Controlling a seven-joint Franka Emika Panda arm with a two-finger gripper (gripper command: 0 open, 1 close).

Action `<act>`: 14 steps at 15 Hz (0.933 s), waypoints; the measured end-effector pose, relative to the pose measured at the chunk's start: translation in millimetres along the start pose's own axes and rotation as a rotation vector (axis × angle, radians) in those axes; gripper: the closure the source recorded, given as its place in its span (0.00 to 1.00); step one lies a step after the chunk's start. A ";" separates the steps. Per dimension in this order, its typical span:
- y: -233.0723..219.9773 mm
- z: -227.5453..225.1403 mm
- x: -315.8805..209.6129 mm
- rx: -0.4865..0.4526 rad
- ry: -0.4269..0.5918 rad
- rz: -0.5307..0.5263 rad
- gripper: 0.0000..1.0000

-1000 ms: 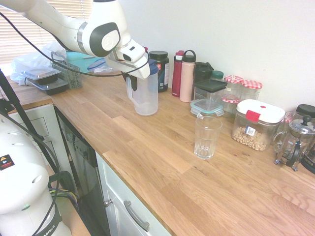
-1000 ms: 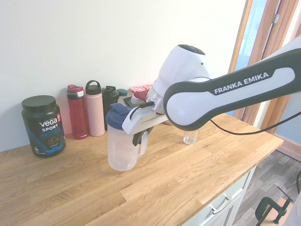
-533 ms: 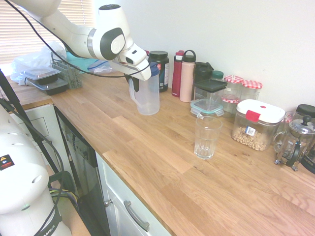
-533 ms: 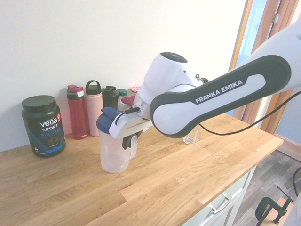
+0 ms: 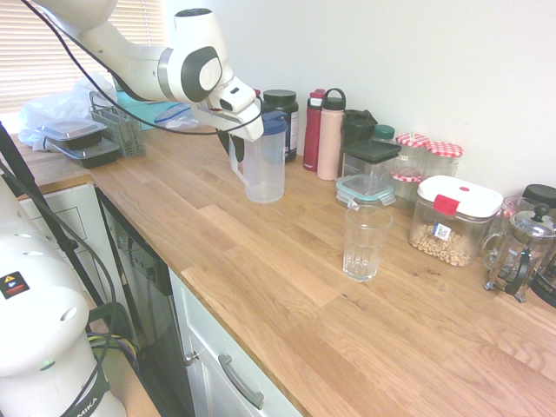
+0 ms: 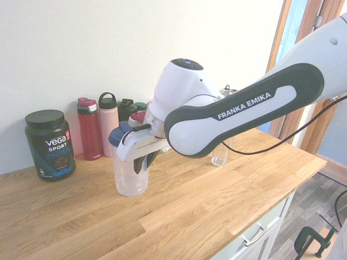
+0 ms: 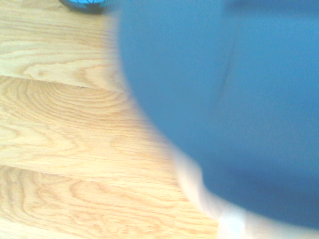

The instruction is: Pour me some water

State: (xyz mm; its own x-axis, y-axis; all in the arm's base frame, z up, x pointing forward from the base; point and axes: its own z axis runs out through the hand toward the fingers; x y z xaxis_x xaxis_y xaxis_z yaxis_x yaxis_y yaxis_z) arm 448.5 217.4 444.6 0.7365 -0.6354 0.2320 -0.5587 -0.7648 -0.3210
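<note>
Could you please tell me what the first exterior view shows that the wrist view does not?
Only the first exterior view shows the drinking glass, the pink bottle, the containers along the wall and the gripper at the jug's handle. Only the wrist view shows the jug's blue lid from close by, blurred. Both show the jug and the wooden counter.
</note>
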 end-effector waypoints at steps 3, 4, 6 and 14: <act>-0.9 -15.8 -3.0 0.003 0.004 -0.001 0.00; -0.7 -19.9 -4.2 0.005 0.005 -0.001 0.00; 2.7 -24.1 -9.1 -0.007 -0.004 0.001 0.00; 109.4 -82.0 -5.6 -0.235 -0.120 0.050 0.00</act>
State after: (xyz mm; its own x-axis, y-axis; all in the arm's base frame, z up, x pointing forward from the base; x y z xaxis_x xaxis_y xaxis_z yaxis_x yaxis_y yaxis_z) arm 352.0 128.5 483.5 0.7379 -0.6664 0.1066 -0.6582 -0.7456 -0.1044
